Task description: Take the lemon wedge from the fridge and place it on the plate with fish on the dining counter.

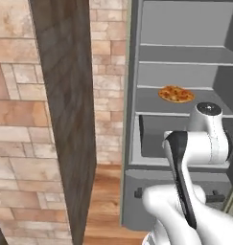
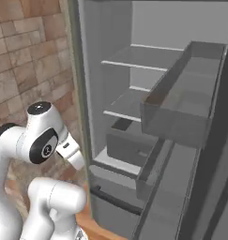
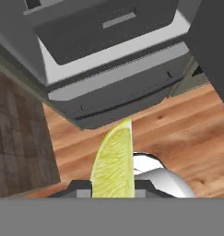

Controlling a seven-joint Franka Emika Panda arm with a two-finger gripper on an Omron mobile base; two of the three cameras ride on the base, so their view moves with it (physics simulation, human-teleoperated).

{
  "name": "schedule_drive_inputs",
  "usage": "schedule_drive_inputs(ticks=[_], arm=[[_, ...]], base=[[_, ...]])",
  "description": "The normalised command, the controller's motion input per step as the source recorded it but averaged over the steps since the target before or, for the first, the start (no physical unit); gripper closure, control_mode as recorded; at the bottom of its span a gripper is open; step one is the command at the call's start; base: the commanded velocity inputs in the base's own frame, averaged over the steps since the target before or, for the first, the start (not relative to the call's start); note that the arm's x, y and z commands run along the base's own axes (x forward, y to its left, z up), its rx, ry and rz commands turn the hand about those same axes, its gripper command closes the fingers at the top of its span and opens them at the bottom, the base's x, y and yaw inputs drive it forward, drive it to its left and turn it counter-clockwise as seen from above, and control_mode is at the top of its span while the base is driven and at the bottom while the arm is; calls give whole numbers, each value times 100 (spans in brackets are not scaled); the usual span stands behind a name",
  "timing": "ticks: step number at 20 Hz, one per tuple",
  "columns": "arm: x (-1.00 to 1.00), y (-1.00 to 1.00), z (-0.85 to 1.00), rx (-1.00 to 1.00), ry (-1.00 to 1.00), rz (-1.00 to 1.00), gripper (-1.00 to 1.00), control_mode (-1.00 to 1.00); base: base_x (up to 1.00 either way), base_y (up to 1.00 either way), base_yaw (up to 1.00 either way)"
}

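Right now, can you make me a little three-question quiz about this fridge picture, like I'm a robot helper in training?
1. True or false: the end effector is shut on the lemon wedge.
2. What round food sits on a shelf of the fridge?
3. Pick one: in the hand view, the floor below the wedge is A) wood, B) carpet, C) tile.

Key: 1. True. 2. The pizza. 3. A.

One pizza (image 1: 176, 94) (round), one lemon wedge (image 3: 114, 163)
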Motion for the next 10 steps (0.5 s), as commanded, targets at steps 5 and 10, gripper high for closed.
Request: schedule_drive_inputs(ticks=[5, 10], arm=[[0, 0, 0, 0, 0, 0, 100, 100], [0, 0, 0, 0, 0, 0, 100, 100]], base=[[-29, 6, 85], [0, 4, 95]])
